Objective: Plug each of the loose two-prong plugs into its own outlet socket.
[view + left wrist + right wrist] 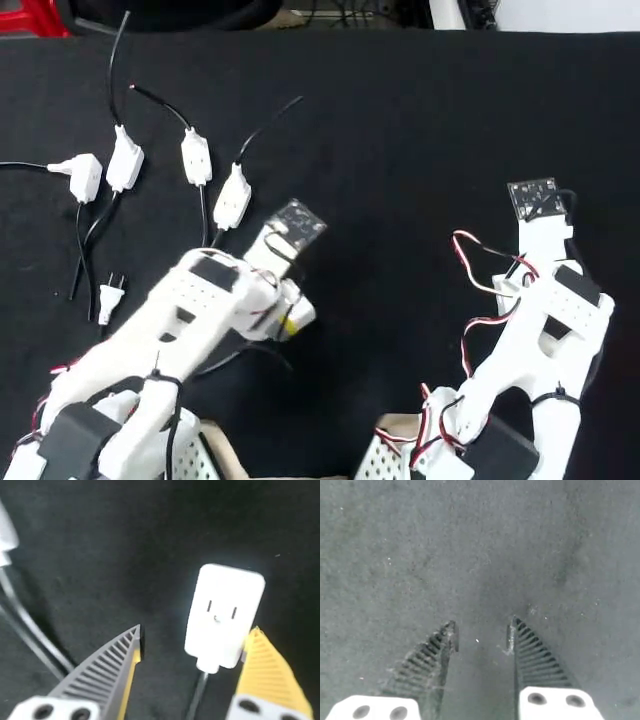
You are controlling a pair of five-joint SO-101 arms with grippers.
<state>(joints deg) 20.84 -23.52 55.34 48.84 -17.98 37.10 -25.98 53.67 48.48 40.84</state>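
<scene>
White outlet socket (225, 612), left gripper (196, 631) spread — over it

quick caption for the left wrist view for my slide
Left gripper open over a white outlet socket, two slots facing the camera, on black cloth.

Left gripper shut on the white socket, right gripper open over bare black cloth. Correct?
Not quite. The left gripper is open, not shut: the left wrist view shows its fingers spread, with the white socket lying between them, nearer the yellow one. The right gripper is open over bare black cloth, as you said.
</scene>
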